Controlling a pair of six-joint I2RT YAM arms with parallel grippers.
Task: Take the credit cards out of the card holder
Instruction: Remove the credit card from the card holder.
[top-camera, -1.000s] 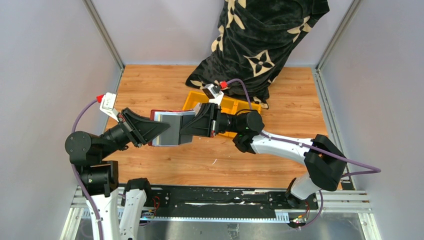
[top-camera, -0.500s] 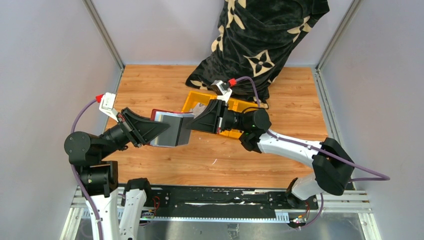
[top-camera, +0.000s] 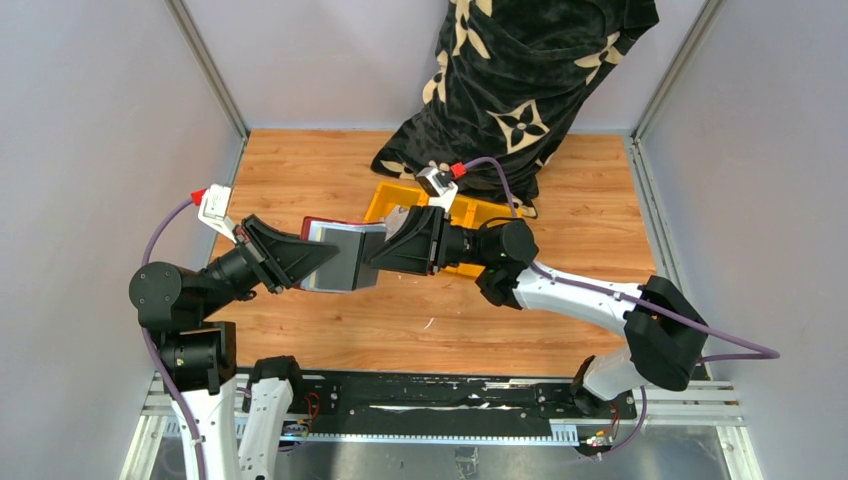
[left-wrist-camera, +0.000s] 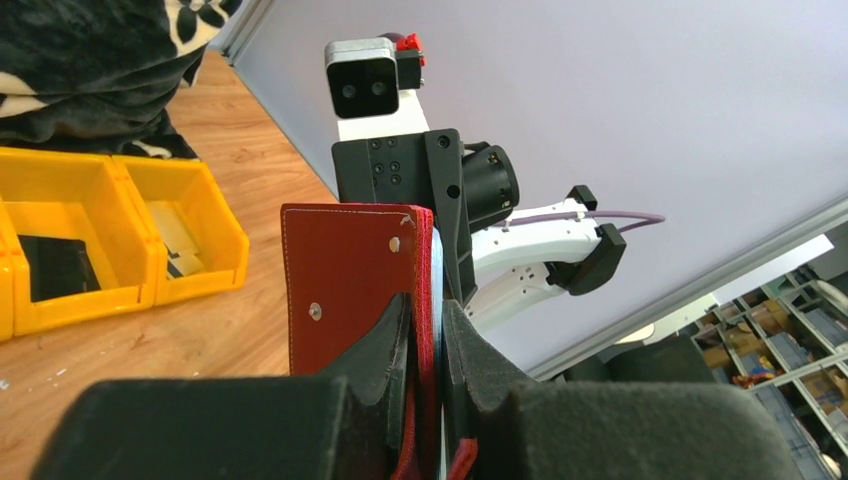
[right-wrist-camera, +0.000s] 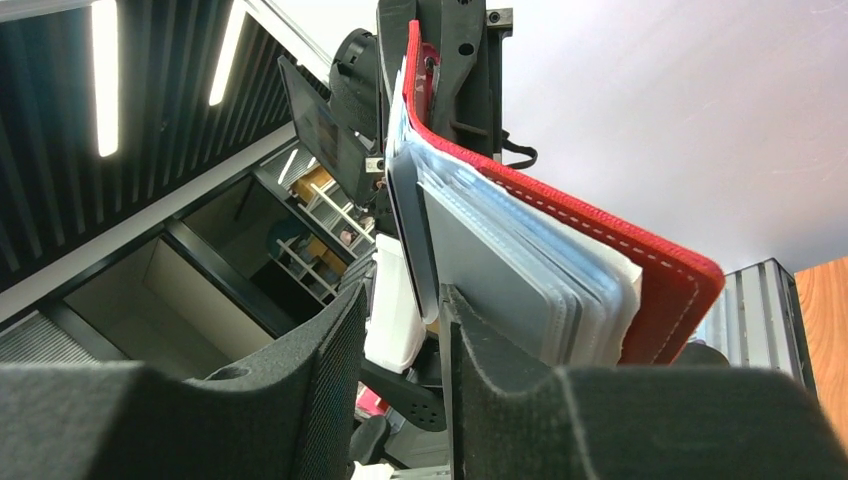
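From above, your left end effector (top-camera: 322, 257) holds the card holder (top-camera: 345, 260) up off the bench (top-camera: 400, 320), between the two arms, in the same place as a second ago. The change is on the other side. Half a second ago the right end effector (top-camera: 376, 254) was drawn back toward the yellow bin (top-camera: 482, 212); now it has come again to the open edge of the card holder. I judge that one pull is finished and a new pick is beginning. Whether a card went into the bin, this view does not show.

In the left wrist view, the two fingers are pressed together on the red cover of the card holder (left-wrist-camera: 345, 270), which stands upright. This grip looks firm. In one compartment of the yellow bin (left-wrist-camera: 200, 245) lies a flat dark piece (left-wrist-camera: 55, 265), probably a card taken out already.

In the right wrist view, the fingers stand apart and clamp nothing. The edge of a dark card (right-wrist-camera: 405, 220) comes down into the gap between them, while the clear sleeves (right-wrist-camera: 530, 280) and the red cover are outside, beside one finger. So cards remain inside and the task is not yet done. Before you close, check that only this one card is in the gap, not also a sleeve.
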